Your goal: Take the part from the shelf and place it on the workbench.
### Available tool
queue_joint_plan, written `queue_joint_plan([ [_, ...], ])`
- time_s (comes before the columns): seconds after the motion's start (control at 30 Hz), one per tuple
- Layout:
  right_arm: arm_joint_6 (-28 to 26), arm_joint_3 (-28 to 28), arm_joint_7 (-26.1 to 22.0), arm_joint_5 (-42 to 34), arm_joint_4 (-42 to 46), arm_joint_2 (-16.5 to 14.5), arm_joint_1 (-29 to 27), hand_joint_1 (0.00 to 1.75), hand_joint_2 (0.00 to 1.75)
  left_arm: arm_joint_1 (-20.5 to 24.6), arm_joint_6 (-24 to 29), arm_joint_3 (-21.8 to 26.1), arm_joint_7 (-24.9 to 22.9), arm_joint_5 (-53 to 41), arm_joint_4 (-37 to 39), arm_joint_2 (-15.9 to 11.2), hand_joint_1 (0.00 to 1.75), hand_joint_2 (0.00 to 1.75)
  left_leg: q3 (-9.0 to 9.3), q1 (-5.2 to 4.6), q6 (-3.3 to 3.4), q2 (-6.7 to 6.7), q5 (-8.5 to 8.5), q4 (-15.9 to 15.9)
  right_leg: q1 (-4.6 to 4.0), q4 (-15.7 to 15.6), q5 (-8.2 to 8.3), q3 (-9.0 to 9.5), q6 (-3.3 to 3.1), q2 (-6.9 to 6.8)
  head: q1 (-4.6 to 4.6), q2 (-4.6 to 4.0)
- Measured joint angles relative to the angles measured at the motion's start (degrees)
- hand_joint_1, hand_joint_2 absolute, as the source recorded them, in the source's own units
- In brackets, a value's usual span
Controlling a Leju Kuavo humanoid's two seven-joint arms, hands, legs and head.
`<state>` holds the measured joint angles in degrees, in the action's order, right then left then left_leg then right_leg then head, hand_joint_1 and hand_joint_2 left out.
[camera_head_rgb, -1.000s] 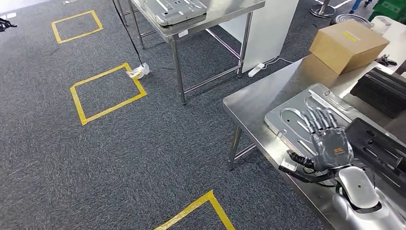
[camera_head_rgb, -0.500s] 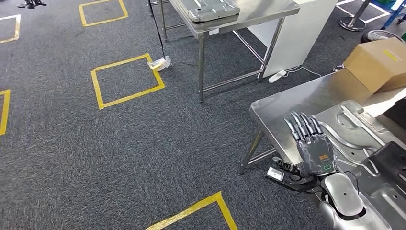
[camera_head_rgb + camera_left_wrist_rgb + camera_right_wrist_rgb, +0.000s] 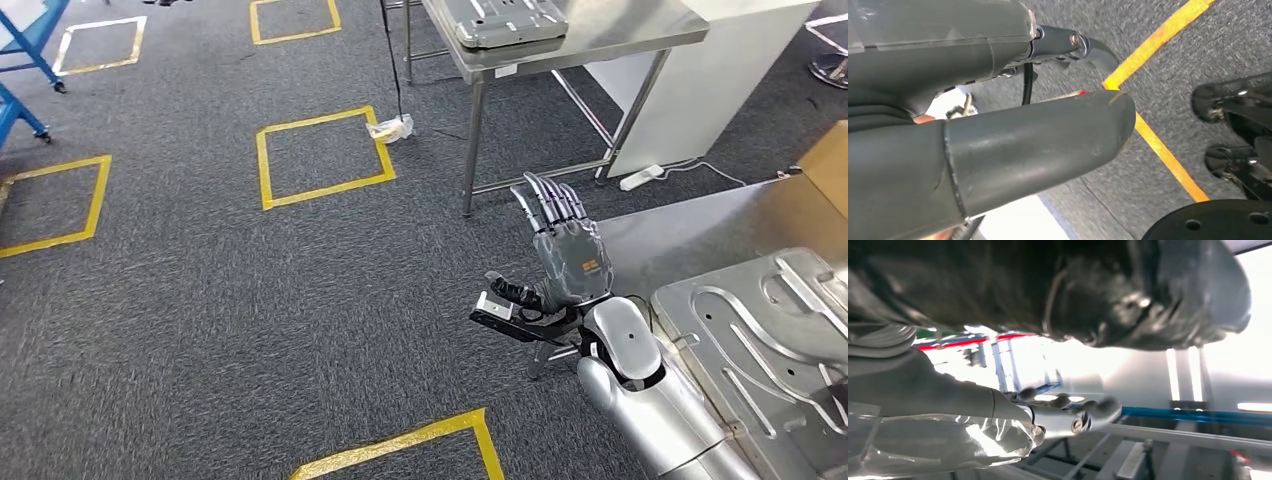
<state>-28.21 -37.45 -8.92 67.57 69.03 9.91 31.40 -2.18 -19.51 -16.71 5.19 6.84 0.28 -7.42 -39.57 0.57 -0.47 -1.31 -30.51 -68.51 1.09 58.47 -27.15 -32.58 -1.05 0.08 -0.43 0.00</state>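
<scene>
Counting as we go. Two steel tables: far table (image 3: 600,35) and near table (image 3: 690,235) on the right. Two pressed metal parts, one per table: far part (image 3: 510,20), near part (image 3: 760,330). Tape squares on the carpet: four yellow, namely the far square (image 3: 290,38), middle square (image 3: 325,188), left square (image 3: 98,195) and the near square (image 3: 400,438), which is cut off at the edge. Add one pale square (image 3: 95,68) far left. One plastic wad (image 3: 390,127), one white panel (image 3: 700,90), one power strip (image 3: 640,178), one box (image 3: 830,165) showing a corner, one blue frame (image 3: 25,50). Two hands: right hand (image 3: 565,262), left hand (image 3: 998,125).
</scene>
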Motion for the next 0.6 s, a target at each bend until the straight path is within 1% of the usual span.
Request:
queue_joint_plan([
  [0.03,-0.07,-0.05,-0.11,-0.09,-0.51,-0.40,0.20,0.00,0.00,0.04,-0.01,-0.09,0.01,-0.03,0.00,0.03,0.00,0.00,-1.91,0.16,-0.24,0.46,-1.20,-3.48,-0.11,0.04,-0.12,0.04,-0.13,-0.93,-0.01,0.00],
  [0.07,-0.09,-0.10,-0.21,-0.17,-0.96,-0.72,0.34,0.00,0.00,0.02,-0.03,-0.17,0.01,-0.04,0.00,0.07,0.00,0.00,-3.10,0.31,-0.42,0.67,-1.51,-5.53,-0.20,0.09,-0.25,0.07,-0.19,-1.77,-0.02,0.00],
  [0.1,-0.05,-0.17,-0.30,-0.34,-1.37,-1.04,0.48,0.00,0.00,-0.08,-0.04,-0.25,0.02,-0.09,0.00,0.10,0.00,0.00,-3.19,0.46,-0.55,0.86,-0.74,-5.46,-0.26,0.16,-0.40,0.12,-0.19,-2.53,-0.02,0.00],
  [0.13,0.07,-0.22,-0.33,-0.66,-1.73,-1.48,0.66,0.00,0.00,-0.19,-0.05,-0.31,0.03,-0.14,0.00,0.11,0.00,0.00,-2.06,0.57,-0.61,1.19,0.91,-3.18,-0.28,0.22,-0.56,0.23,-0.11,-3.17,-0.02,0.00],
  [0.17,0.25,-0.26,-0.39,-1.23,-2.20,-1.99,0.90,0.00,0.00,-0.27,-0.05,-0.34,0.04,-0.20,0.00,0.11,0.00,0.00,0.00,0.62,-0.59,1.91,2.96,0.75,-0.29,0.27,-0.76,0.42,0.04,-3.75,-0.02,0.00],
  [0.2,0.43,-0.28,-0.55,-2.08,-2.89,-2.60,1.20,0.00,0.00,-0.32,-0.05,-0.35,0.07,-0.26,0.00,0.11,0.00,0.00,2.09,0.42,-0.44,2.92,4.41,4.64,-0.42,0.32,-0.98,0.60,0.26,-4.27,-0.02,0.00],
  [0.23,0.56,-0.28,-0.83,-3.14,-3.86,-3.25,1.54,0.00,0.00,-0.31,-0.05,-0.36,0.11,-0.29,0.00,0.10,0.00,0.00,3.60,0.23,-0.14,3.63,5.32,7.58,-0.55,0.34,-1.14,0.72,0.52,-4.68,0.01,0.00],
  [0.27,0.59,-0.28,-1.27,-4.36,-5.26,-4.01,1.86,0.00,0.00,-0.31,-0.06,-0.38,0.14,-0.33,0.00,0.10,0.00,0.00,4.38,0.03,0.20,4.03,5.61,9.24,-0.70,0.32,-1.26,0.83,0.80,-5.09,0.03,0.00],
  [0.3,0.45,-0.28,-1.84,-5.59,-6.96,-4.86,2.09,0.00,0.00,-0.33,-0.06,-0.39,0.18,-0.37,0.00,0.10,0.00,0.00,4.45,-0.21,0.56,3.88,5.45,9.60,-0.85,0.21,-1.32,0.93,1.09,-5.48,0.05,0.00],
  [0.33,0.18,-0.28,-2.51,-6.86,-8.98,-5.83,2.23,0.00,0.00,-0.39,-0.09,-0.42,0.20,-0.40,0.00,0.10,0.00,0.00,4.40,-0.19,0.94,3.26,5.59,9.77,-0.87,0.09,-1.35,1.08,1.39,-5.91,0.07,0.00],
  [0.37,-0.20,-0.28,-3.19,-8.11,-11.17,-6.81,2.26,0.00,0.00,-0.50,-0.14,-0.43,0.21,-0.44,0.00,0.10,0.00,0.00,4.49,-0.11,1.28,2.76,5.71,10.00,-0.79,0.12,-1.55,1.25,1.73,-5.92,0.07,0.00],
  [0.4,-0.73,-0.28,-3.92,-9.36,-13.50,-7.68,2.19,0.00,0.00,-0.58,-0.21,-0.44,0.22,-0.45,0.00,0.10,0.00,0.00,4.63,-0.03,1.64,2.29,5.84,10.26,-0.66,0.71,-2.11,1.13,2.02,-5.20,0.08,0.00],
  [0.43,-1.32,-0.26,-4.63,-10.58,-15.90,-8.48,2.01,0.00,0.00,-0.62,-0.30,-0.45,0.22,-0.46,0.00,0.09,0.00,0.00,4.76,0.08,2.04,1.85,6.01,10.52,-0.52,2.31,-3.24,0.49,2.22,-4.02,0.09,0.00],
  [0.47,-1.94,-0.19,-5.23,-11.72,-18.33,-9.08,1.64,0.00,0.00,-0.61,-0.41,-0.45,0.23,-0.47,0.00,0.09,0.00,0.00,4.85,0.13,2.34,1.39,6.12,10.68,-0.39,5.14,-4.89,-0.80,2.33,-2.52,0.12,0.00],
  [0.5,-2.58,-0.04,-5.70,-12.77,-20.77,-9.53,1.00,0.00,0.00,-0.56,-0.54,-0.45,0.28,-0.47,0.00,0.09,0.00,0.00,4.84,0.07,2.57,0.84,6.14,10.71,-0.36,8.87,-6.74,-2.60,2.33,-1.30,0.13,0.00],
  [0.53,-3.20,0.22,-6.00,-13.75,-23.16,-9.85,0.06,0.00,0.00,-0.55,-0.69,-0.45,0.37,-0.45,0.00,0.09,0.00,0.00,4.82,0.00,2.74,0.14,6.13,10.68,-0.35,12.71,-8.27,-4.55,2.32,-0.66,0.14,0.00],
  [0.57,-3.84,0.60,-6.22,-14.71,-25.45,-10.02,-1.08,0.00,0.00,-0.61,-0.87,-0.45,0.49,-0.43,0.00,0.09,0.00,0.00,4.82,-0.07,2.82,-0.69,6.10,10.63,-0.36,15.45,-8.93,-6.05,2.27,-0.34,0.14,0.00],
  [0.6,-4.53,1.14,-6.42,-15.71,-27.54,-10.10,-2.31,0.00,0.00,-0.74,-1.03,-0.45,0.65,-0.37,0.00,0.10,0.00,0.00,4.83,-0.13,2.87,-1.57,6.05,10.53,-0.38,16.18,-8.41,-6.68,2.16,-0.16,0.14,0.00],
])
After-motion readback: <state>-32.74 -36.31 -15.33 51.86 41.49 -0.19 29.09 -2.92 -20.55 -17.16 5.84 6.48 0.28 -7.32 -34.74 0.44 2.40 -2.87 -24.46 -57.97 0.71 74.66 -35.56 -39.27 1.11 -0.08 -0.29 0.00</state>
